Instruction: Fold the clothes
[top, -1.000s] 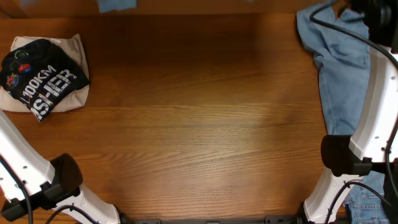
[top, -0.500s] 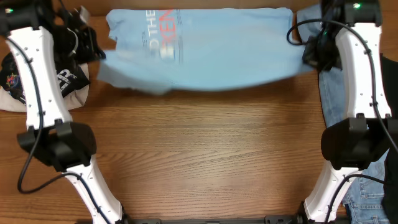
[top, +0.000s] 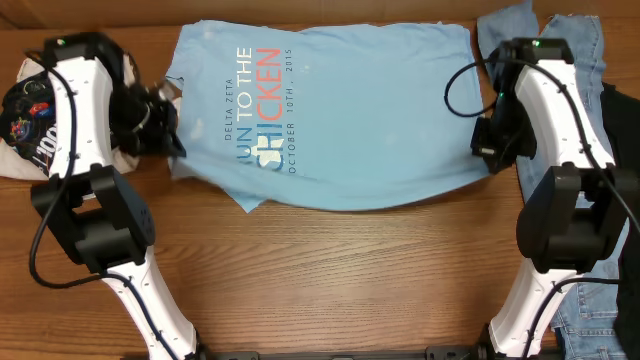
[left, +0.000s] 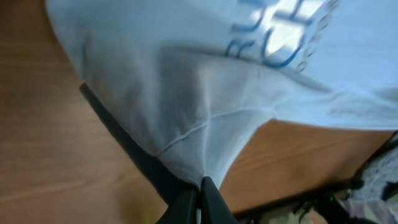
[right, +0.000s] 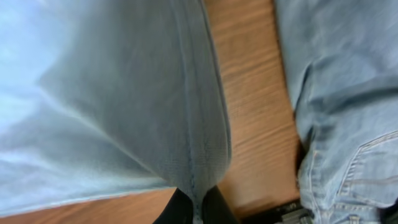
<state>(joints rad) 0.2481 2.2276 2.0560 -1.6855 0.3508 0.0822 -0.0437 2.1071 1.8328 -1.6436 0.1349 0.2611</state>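
My left gripper (top: 166, 127) is hard to pick out from above, a dark shape lost against the folds at the left edge of the T-shirt (top: 340, 120). The wrist view is plainer: both fingers (left: 214, 202) are pressed together on a pinch of fabric where a sleeve seam runs in. My right gripper (top: 488, 150) is at the shirt's right edge. In its own wrist view only the finger bases (right: 171, 213) show at the bottom of the frame, clamped on a stitched hem.

The shirt is stretched between my two grips across the far half of the table (top: 330, 280), front up. I cannot tell whether its middle rests on the wood. A white printed graphic overlaps some of the navy and red lettering.

The jeans (top: 565, 45) at the far right are partly behind my right arm and cut off by the frame. The black shirt (top: 30, 115) at the far left is half covered by my left arm, so its white lettering is broken up.

The T-shirt is thin, soft cotton, sky blue, and its near edge sags in a shallow curve. The denim looks heavier, with double stitching around a pocket. The tabletop is brown wood grain
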